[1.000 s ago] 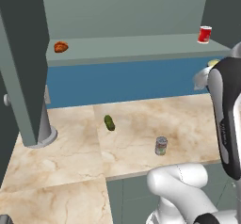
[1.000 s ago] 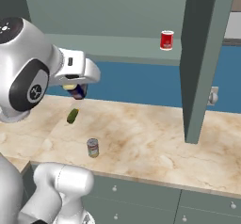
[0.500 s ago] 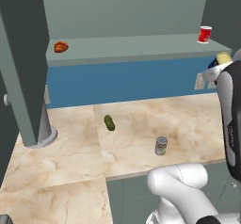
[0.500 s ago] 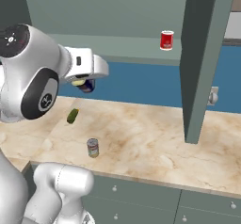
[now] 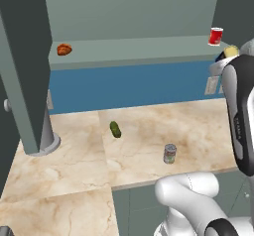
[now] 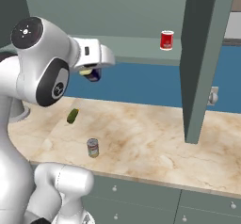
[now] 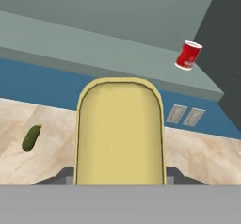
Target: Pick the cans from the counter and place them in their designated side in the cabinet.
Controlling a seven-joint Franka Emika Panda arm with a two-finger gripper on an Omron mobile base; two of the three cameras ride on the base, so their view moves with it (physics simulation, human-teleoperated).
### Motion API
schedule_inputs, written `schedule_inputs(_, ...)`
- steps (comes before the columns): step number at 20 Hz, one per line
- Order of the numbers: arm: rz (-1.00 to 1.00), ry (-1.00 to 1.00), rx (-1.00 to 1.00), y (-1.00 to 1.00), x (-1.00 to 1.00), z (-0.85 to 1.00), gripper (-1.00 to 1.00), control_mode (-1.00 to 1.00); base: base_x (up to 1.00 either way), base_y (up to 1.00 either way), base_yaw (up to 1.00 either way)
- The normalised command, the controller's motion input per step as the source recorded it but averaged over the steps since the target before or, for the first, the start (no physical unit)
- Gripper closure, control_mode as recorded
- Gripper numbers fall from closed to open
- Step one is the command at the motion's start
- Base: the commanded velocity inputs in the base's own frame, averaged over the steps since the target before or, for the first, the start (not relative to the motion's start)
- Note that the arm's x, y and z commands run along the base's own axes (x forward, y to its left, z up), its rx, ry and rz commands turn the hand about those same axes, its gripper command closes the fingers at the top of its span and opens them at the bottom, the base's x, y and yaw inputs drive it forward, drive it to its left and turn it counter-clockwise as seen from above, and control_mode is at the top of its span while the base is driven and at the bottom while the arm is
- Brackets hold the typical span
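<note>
One can, the yellow-topped can (image 7: 120,132), sits clamped in the gripper (image 6: 90,72), fingers closed on its sides; red can (image 7: 188,55) marks the shelf (image 7: 84,46) end up and right of it; carry goes up, right and far.

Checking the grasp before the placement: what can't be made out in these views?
- Gripper: fingers hidden by the held yellow-topped can in the hand view.
- Silver can: label too small to read from either base view.
- Cabinet: shelf's right end hidden by the arm, left base view.
</note>
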Motion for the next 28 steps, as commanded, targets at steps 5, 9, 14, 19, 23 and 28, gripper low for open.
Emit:
schedule_inputs(5,0.0,-0.1,0.0,-0.1,0.3,0.09,1.0,-1.0,0.0,0.0,0.0)
schedule_inputs(9,0.0,-0.08,0.0,-0.11,0.35,0.08,1.0,-1.0,0.0,0.0,0.0)
schedule_inputs(14,0.0,-0.06,0.0,-0.13,0.33,0.13,1.0,-1.0,0.0,0.0,0.0)
schedule_inputs(19,0.0,0.0,0.0,-0.14,0.4,0.02,1.0,-1.0,0.0,0.0,0.0)
schedule_inputs(23,0.0,0.02,0.0,-0.17,0.41,0.0,1.0,-1.0,0.0,0.0,0.0)
schedule_inputs(28,0.0,0.01,0.0,-0.18,0.43,0.0,1.0,-1.0,0.0,0.0,0.0)
